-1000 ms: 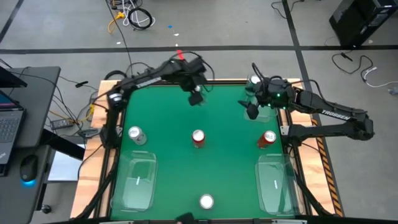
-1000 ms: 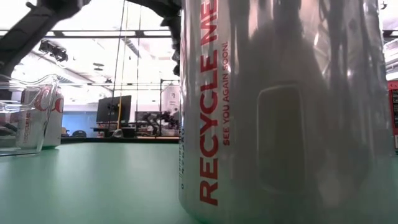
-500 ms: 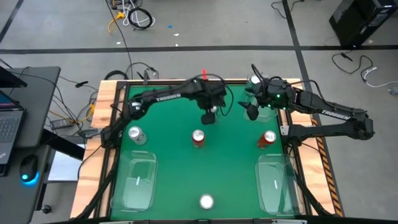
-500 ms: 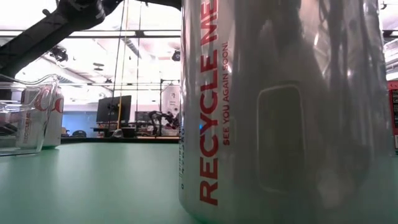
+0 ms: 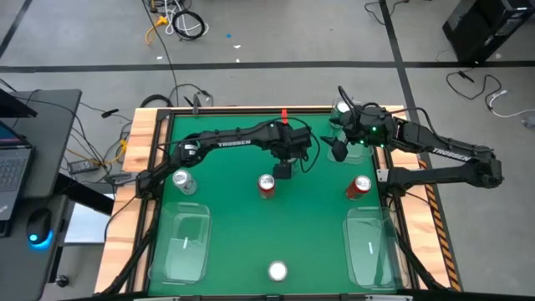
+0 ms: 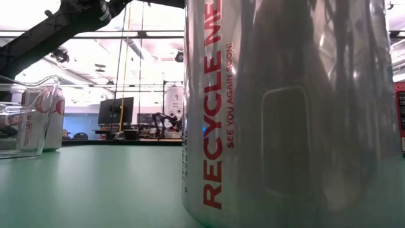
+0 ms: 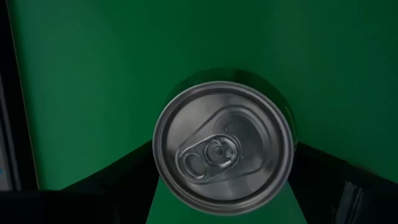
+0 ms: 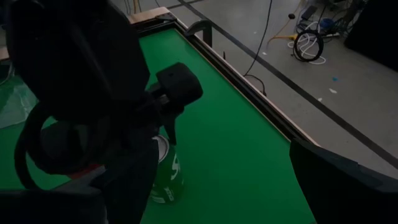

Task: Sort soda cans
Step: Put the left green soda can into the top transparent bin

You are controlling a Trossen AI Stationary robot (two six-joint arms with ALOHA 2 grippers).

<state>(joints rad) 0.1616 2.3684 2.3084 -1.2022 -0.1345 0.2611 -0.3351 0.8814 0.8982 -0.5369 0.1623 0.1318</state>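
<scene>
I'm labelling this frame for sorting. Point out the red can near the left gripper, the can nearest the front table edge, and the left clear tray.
Red can [image 5: 267, 186], high view, on its silver top.
Front can [image 5: 277, 271], high view, on its top.
Left clear tray [image 5: 159, 251], high view, on its outer rim.

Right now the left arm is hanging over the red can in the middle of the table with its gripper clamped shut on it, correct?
Not quite. The left gripper hovers over a green can just behind the middle red can, and its fingers are open, not clamped. The left wrist view shows the can top between the spread fingers, untouched.
</scene>
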